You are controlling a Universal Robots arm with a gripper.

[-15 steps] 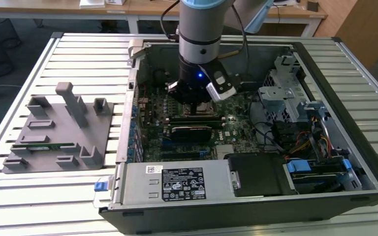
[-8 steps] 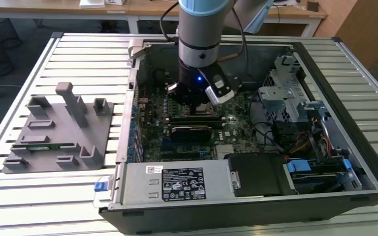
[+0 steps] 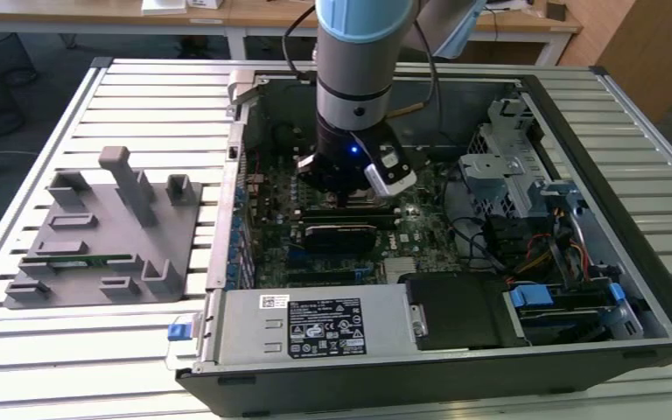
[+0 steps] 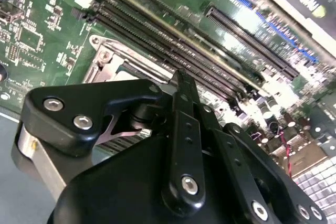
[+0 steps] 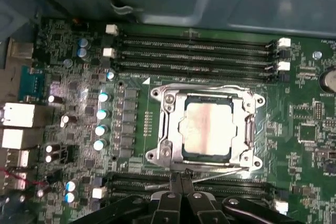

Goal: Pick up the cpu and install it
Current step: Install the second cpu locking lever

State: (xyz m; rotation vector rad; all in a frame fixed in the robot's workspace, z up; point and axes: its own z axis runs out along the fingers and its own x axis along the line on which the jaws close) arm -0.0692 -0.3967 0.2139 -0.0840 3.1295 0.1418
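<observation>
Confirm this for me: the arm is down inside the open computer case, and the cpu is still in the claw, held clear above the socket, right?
Not quite. The arm is down inside the open computer case, but the cpu is not in the claw. The first wrist view shows it lying flat in the socket on the motherboard, its metal top exposed, with the claw's tips at the socket's edge, beside the chip.

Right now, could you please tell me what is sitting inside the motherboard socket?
The cpu lies flat inside the socket, its silvery top plate exposed within the metal frame. The contacts beneath it are covered.
</observation>
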